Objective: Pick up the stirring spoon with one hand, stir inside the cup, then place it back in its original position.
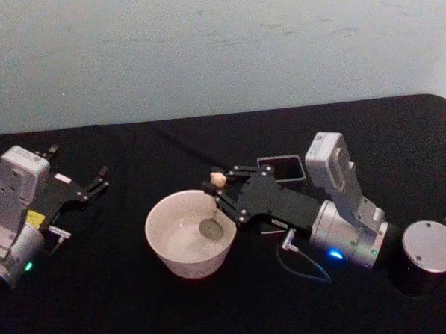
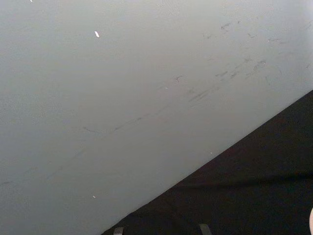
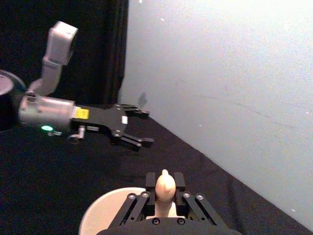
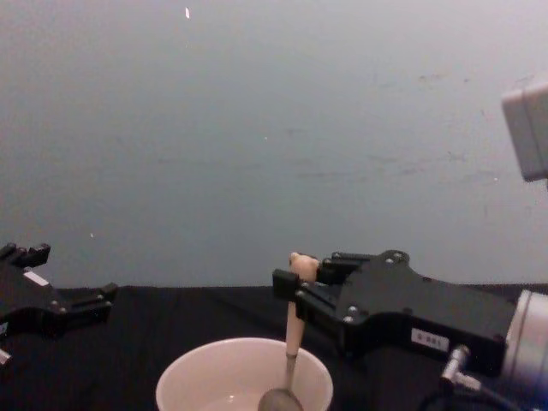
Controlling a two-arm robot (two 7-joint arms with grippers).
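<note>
The cream-white cup (image 1: 188,235) sits in the middle of the black table, also seen in the chest view (image 4: 244,377). My right gripper (image 1: 218,190) reaches over its right rim, shut on the peach handle of the stirring spoon (image 1: 217,180). The spoon stands nearly upright, its small bowl (image 1: 211,228) down inside the cup. In the chest view the handle (image 4: 295,295) rises from the cup between the gripper's fingers (image 4: 295,287). The right wrist view shows the bear-head knob (image 3: 165,186) between the pads. My left gripper (image 1: 82,182) rests open at the table's left.
A dark grey square holder (image 1: 283,167) stands behind the right gripper. A black cylinder with a silver top (image 1: 429,255) sits at the right edge. A thin cable (image 1: 307,267) loops under the right wrist. A pale wall runs behind the table.
</note>
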